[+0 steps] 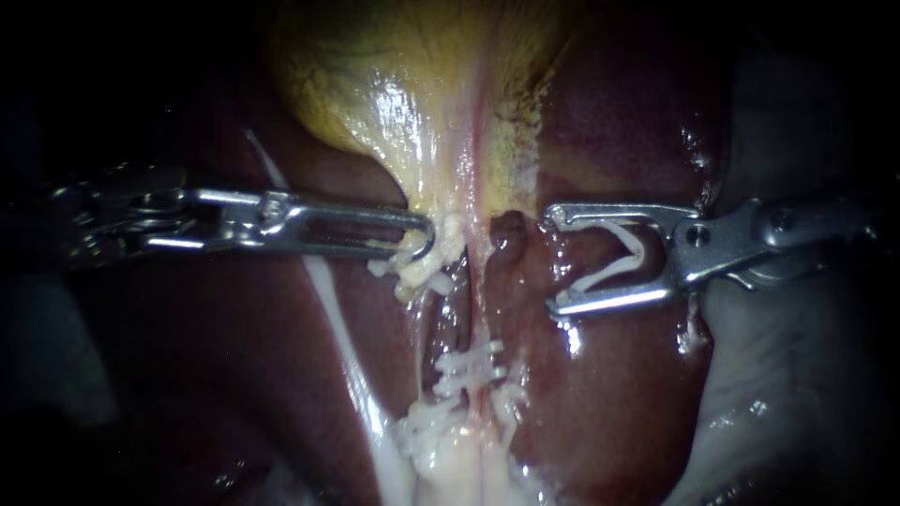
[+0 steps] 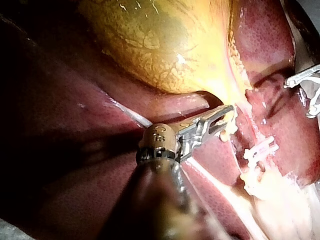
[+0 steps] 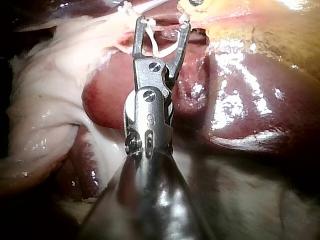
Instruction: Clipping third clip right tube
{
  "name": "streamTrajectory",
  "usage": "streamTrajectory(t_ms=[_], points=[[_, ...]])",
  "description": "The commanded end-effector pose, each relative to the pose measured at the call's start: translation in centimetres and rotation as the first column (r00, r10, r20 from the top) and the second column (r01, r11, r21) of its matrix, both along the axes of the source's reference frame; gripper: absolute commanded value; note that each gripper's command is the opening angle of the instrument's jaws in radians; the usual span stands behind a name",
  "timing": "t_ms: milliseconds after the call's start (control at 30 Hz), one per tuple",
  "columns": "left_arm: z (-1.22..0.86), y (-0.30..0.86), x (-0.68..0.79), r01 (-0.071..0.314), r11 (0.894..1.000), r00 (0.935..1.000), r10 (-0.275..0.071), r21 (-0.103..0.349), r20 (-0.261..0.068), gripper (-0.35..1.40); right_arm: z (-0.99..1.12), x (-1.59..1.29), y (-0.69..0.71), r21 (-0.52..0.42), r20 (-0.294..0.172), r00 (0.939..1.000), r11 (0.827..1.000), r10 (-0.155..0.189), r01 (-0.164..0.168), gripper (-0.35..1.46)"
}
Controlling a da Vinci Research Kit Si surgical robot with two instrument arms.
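Best in endo: left instrument (image 1: 422, 242) grips gallbladder (image 1: 375, 94), right instrument (image 1: 551, 260) w/ clip (image 1: 637, 253)

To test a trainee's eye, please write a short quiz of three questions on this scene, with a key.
1. True or false: the right instrument has already closed its white clip around a tube.
2. Which instrument grips the pale tissue just below the gallbladder? A: the left instrument. B: the right instrument. C: neither.
3. Fill in: the dark red organ behind the right instrument's jaws is the ____.

Key: 1 false, the clip is open and clear of the tubes; 2 A; 3 liver.
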State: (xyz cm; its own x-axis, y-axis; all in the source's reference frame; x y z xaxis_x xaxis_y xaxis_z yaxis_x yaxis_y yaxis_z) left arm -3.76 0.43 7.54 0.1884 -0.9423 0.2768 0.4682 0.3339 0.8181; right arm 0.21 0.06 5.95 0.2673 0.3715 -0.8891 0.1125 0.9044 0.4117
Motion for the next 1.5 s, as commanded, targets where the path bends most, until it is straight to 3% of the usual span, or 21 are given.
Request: streamTrajectory(t_ms=[33,200,333,500,733,1000,1300,1500], points=[[-0.02,0.00,0.02,-0.001,1.000,1.0000,0.001,0.001,0.001,-0.35,0.00,0.00,0.00,0.000,-0.001,1.0000,1.000,-0.001,0.001,0.50],[-0.23,0.06,0.28,-0.001,1.000,1.0000,0.001,0.004,0.002,-0.35,-0.01,0.00,-0.01,0.004,-0.008,0.9999,1.000,-0.011,0.011,0.49],[-0.57,0.13,0.59,0.021,1.000,0.9996,-0.021,0.002,-0.017,-0.35,-0.01,0.00,-0.01,0.004,-0.008,0.9999,1.000,-0.011,0.011,0.49],[-0.88,0.20,0.79,0.047,0.999,0.9988,-0.047,-0.009,-0.017,-0.35,-0.01,0.03,-0.01,0.005,-0.009,0.9999,1.000,-0.012,0.012,0.49],[-0.96,0.19,0.79,0.051,0.999,0.9986,-0.052,-0.012,-0.011,-0.35,0.03,0.14,-0.03,0.019,-0.002,1.0000,1.000,-0.003,0.003,0.49],[-1.02,0.15,0.78,0.051,0.999,0.9986,-0.051,-0.017,-0.013,-0.35,0.23,0.42,-0.09,0.078,0.030,0.9993,0.997,0.021,-0.023,0.49],[-1.08,0.13,0.75,0.051,0.998,0.9986,-0.052,-0.020,-0.015,-0.35,0.57,0.85,-0.36,0.225,0.055,0.9985,0.974,0.004,-0.016,0.49],[-1.08,0.13,0.75,0.051,0.998,0.9986,-0.052,-0.020,-0.015,-0.35,0.62,1.09,-0.40,0.276,0.061,0.9981,0.961,0.001,-0.018,0.49]])
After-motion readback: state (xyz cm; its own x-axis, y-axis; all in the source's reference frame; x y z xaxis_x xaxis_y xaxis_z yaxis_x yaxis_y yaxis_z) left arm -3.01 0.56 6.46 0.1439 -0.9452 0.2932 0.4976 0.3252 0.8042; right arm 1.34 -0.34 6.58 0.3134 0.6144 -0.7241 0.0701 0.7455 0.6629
